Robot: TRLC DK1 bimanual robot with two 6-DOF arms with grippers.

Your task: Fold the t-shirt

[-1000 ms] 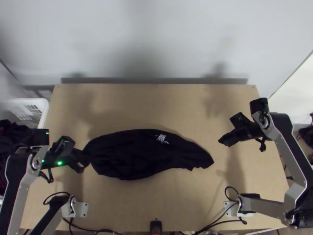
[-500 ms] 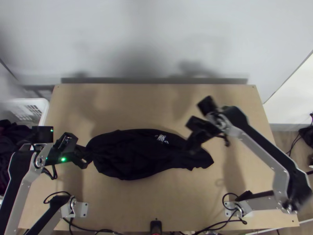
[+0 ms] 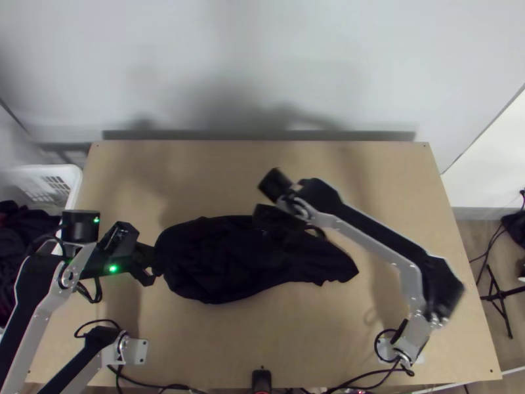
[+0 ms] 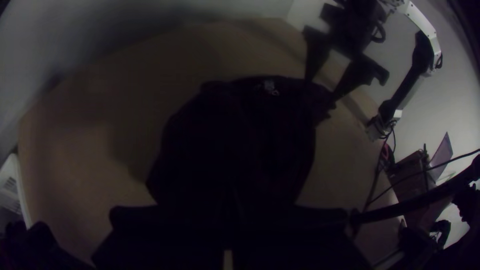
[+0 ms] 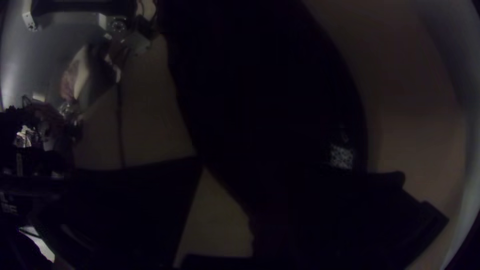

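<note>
Looked maybe halfway done tbh: the black t-shirt [image 3: 223, 266] lay long and narrow across the table [image 3: 230, 341], left tool [image 3: 155, 261] pinched onto one end, right tool [image 4: 321, 90] spread wide above it, crosswise folding left.

Setting: probably a robotics lab. Left arm [image 3: 36, 328] and right arm [image 3: 374, 243] are standing at a light wooden bench [image 3: 230, 341], their bases sitting on metal plates [image 3: 138, 351]. Black cables [image 3: 98, 320] are looping beside these; a tripod [image 3: 497, 295] is standing on the floor [image 3: 476, 230]; a pale wall [image 3: 262, 65] is rising behind.
</note>
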